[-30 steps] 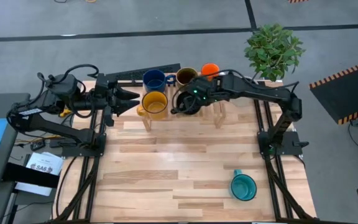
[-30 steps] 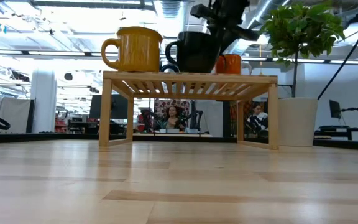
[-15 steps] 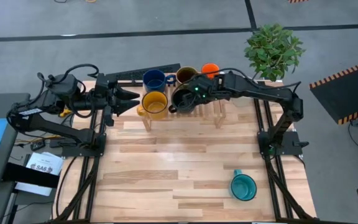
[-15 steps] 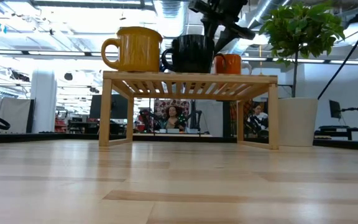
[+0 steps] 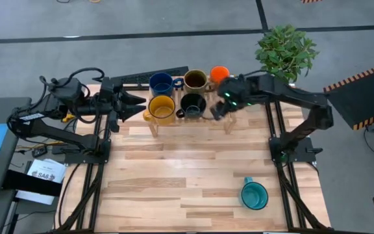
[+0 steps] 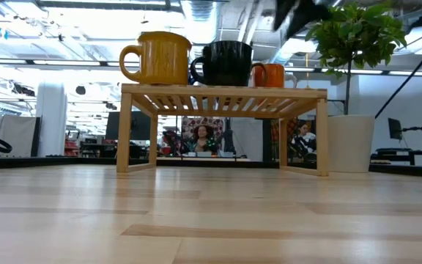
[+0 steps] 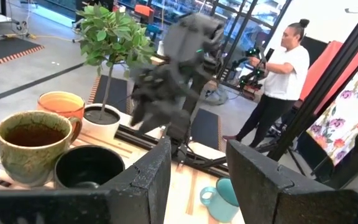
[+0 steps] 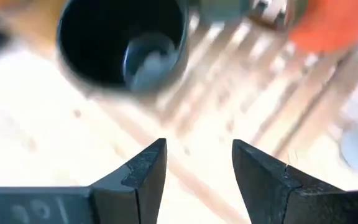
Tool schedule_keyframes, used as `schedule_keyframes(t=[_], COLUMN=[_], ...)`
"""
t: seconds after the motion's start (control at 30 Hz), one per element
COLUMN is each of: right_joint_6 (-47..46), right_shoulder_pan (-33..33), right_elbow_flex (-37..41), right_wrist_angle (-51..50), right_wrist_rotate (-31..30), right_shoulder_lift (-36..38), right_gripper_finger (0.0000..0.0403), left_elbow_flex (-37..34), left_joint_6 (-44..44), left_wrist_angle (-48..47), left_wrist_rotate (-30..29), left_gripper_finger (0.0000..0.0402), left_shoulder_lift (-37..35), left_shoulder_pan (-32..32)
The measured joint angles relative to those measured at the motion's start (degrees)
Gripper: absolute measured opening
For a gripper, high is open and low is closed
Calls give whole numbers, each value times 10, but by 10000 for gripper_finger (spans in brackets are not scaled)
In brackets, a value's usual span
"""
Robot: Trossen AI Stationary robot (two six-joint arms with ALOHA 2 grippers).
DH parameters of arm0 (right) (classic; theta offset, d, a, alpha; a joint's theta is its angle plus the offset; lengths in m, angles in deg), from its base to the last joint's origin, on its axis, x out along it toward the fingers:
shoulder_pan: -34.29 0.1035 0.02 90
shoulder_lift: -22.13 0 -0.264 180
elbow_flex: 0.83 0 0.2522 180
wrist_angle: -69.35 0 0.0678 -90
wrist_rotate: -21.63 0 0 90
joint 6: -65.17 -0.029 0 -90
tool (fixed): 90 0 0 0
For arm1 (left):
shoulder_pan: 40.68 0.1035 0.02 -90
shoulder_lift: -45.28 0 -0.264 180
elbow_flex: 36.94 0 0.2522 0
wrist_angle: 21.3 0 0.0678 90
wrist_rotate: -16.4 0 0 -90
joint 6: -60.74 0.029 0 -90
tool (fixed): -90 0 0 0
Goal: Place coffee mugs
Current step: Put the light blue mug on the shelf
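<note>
Right hand (image 5: 218, 110), fingers spread with nothing between them, hangs just beside the black mug (image 5: 192, 103), which stands free on the slatted rack (image 6: 222, 94); yellow mug (image 5: 162, 107) sits alongside, dark blue mug (image 5: 160, 82), brown mug (image 5: 195, 80) and orange mug (image 5: 219, 73) behind; teal mug (image 5: 254, 194) stands upright well apart on the bench (image 5: 174, 182), I judge next; my left hand (image 5: 130, 104) waits open beside the rack.

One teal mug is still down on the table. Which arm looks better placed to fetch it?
Probably the right: its open gripper is free, and the teal mug stands upright. The left gripper waits left of the rack.
</note>
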State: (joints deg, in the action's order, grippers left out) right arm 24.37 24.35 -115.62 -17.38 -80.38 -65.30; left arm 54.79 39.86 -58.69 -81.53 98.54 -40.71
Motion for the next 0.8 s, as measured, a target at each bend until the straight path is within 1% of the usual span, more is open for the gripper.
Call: schedule_keyframes(t=[0.1,0.17,0.23,0.3,0.4,0.53,0.67,0.73,0.8], right_joint_6=[-2,-26,-61,-113,-214,-416,-615,-686,-733], right_shoulder_pan=[44,85,131,181,261,378,485,526,558], right_elbow_flex=[0,13,48,104,196,302,373,398,414], right_wrist_angle=[-74,-126,-153,-153,-126,-60,11,44,65], right_wrist_rotate=[17,24,44,78,139,182,186,184,184], right_shoulder_lift=[26,40,61,88,133,192,221,221,213], right_gripper_finger=[209,209,208,207,208,207,207,207,207], left_elbow_flex=[0,0,0,0,0,0,0,0,0], left_joint_6=[-1,-8,-13,-13,-13,-14,-14,-14,-14], left_wrist_angle=[-1,-1,-1,1,2,2,2,2,2], left_wrist_rotate=[0,0,0,0,0,0,-5,-5,-5], left_gripper_finger=[139,139,139,139,139,139,139,139,139], left_shoulder_lift=[0,0,0,0,0,0,0,0,0], left_shoulder_pan=[0,0,0,0,0,0,0,0,0])
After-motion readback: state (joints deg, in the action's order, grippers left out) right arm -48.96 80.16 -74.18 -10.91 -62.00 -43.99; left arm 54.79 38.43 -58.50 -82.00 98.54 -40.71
